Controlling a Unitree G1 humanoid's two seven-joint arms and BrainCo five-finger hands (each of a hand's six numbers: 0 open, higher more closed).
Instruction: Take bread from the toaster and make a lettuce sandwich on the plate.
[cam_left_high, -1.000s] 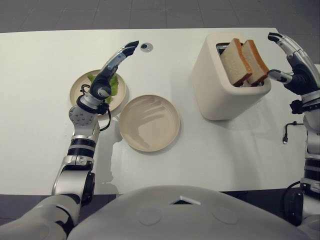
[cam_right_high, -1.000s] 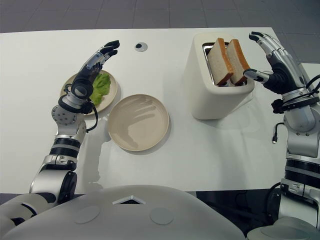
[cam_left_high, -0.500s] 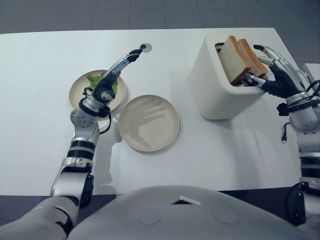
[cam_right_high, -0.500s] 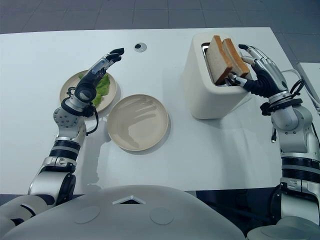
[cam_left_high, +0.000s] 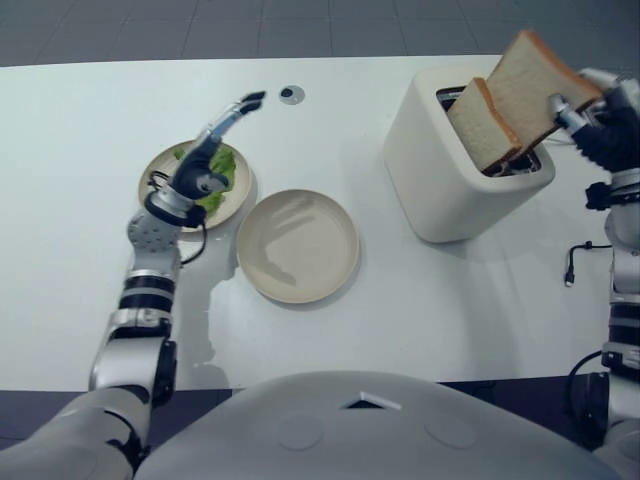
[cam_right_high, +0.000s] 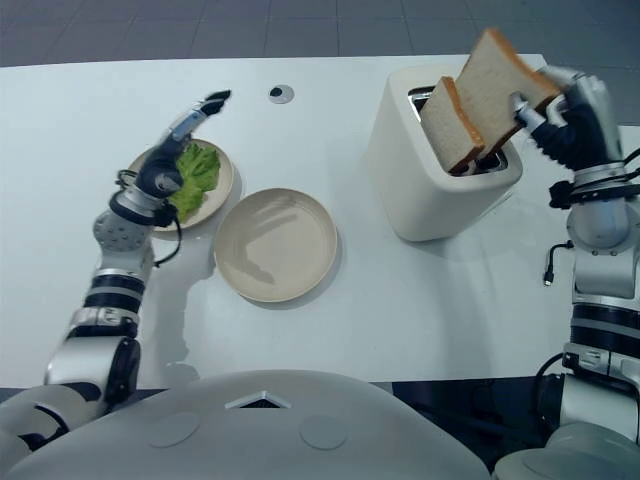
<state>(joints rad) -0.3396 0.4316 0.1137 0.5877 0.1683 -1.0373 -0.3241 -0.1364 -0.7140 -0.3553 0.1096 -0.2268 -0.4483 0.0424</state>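
While the right hand (cam_right_high: 572, 118) pinches one bread slice (cam_right_high: 495, 82) by its right edge, fingers curled round the crust, that slice stands tilted above the toaster (cam_right_high: 430, 195), top leaning right, bottom corner close over the slot.

- Second slice (cam_right_high: 450, 125): seated in the slot, just left of the held one.
- Empty plate (cam_right_high: 275, 245): left of the toaster and nearer the robot; the carry runs that way.
- Left hand (cam_right_high: 172, 145): fingers stretched out, holding nothing, over the lettuce (cam_right_high: 197, 168) on its small plate (cam_right_high: 224, 188); nearer the empty plate.
- Right eye view: whole grip visible. Left eye view: hand cut at the edge.
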